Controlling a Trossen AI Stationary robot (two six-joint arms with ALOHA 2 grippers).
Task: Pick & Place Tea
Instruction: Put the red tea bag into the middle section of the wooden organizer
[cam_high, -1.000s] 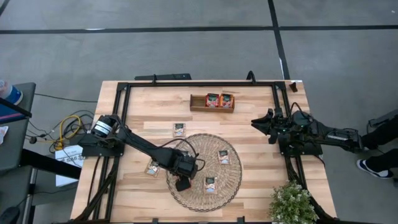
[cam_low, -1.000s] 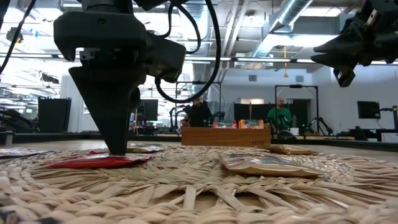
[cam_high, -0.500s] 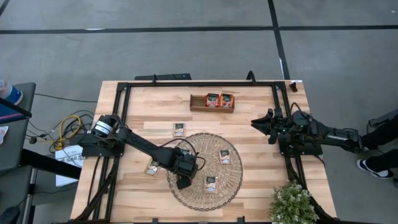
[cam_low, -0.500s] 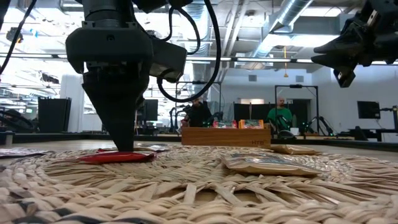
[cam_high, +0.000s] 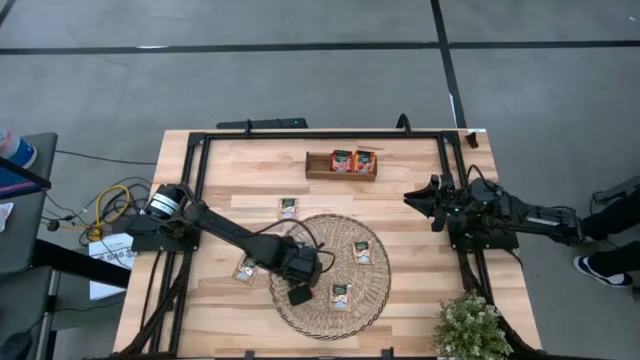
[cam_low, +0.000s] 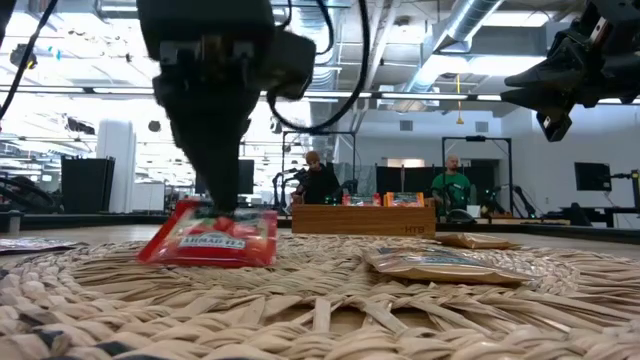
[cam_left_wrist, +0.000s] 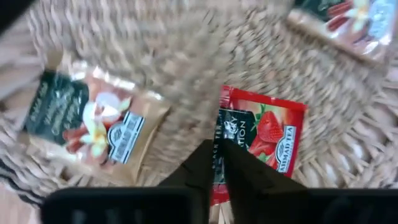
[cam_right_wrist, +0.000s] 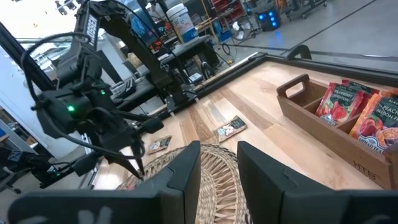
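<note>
My left gripper (cam_high: 300, 292) hangs over the near left part of the round woven mat (cam_high: 375, 300), shut on a red tea sachet (cam_low: 210, 238) with a dark green band (cam_left_wrist: 229, 127). Three cream sachets (cam_high: 361, 252) (cam_high: 341, 294) lie flat on the mat. Two more (cam_high: 289, 208) (cam_high: 246, 269) lie flat on the table. The wooden tray (cam_high: 320, 165) at the far side holds one red and one orange sachet. My right gripper (cam_high: 415, 200) waits at the right edge, held level and open. My left gripper pinches the red sachet at its green-band edge (cam_left_wrist: 219, 138) between its two fingers (cam_left_wrist: 205, 165). The fingers come from above, pointing steeply down. The sachet hangs below them, nearly upright and slightly tilted, its lower edge (cam_low: 205, 262) at or just above the mat; which, I cannot tell.
A potted plant (cam_high: 470, 328) stands at the near right corner. A black frame (cam_high: 200, 180) runs along the table's left, far and right sides. People stand in the room beyond the far edge (cam_low: 318, 180). Bare wood lies between mat and tray (cam_high: 400, 205).
My left gripper has taken hold of the red sachet and gone up. The sachet, flat on the mat a second ago, has been tipped up by its green-band edge and now hangs nearly upright under the fingers.
</note>
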